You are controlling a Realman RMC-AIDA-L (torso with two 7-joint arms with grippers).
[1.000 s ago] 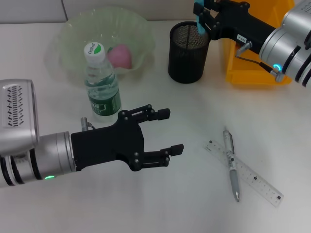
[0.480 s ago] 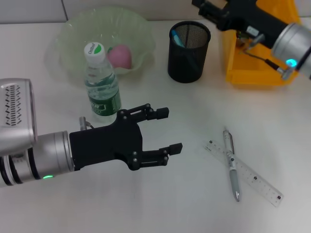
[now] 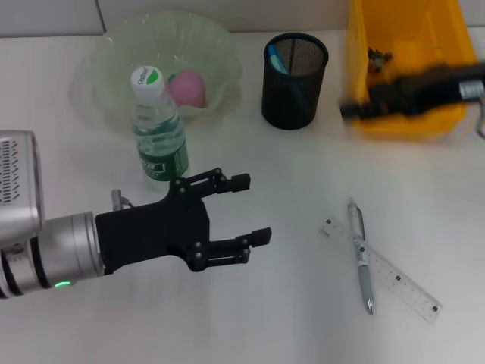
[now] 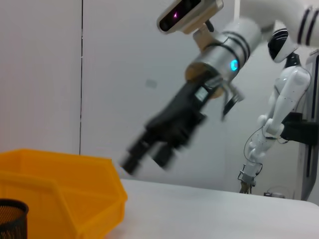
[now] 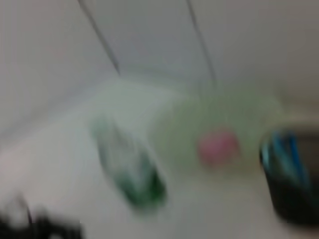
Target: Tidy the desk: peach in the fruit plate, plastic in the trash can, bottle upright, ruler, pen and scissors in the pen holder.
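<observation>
Two items left on the tabletop (image 3: 303, 318) | ruler (image 3: 383, 268): thin, flat, slippery, pinch an end | pen (image 3: 361, 256) across it: light, grip mid-barrel | left hand (image 3: 242, 210) released, hovering nearby | right hand (image 3: 350, 111) over yellow bin (image 3: 402, 30), can't tell its grip

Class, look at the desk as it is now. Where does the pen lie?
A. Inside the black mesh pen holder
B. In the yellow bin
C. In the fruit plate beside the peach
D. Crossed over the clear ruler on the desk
D: the pen lies crossed over the clear ruler on the bare desk, apart from the pen holder.
</observation>
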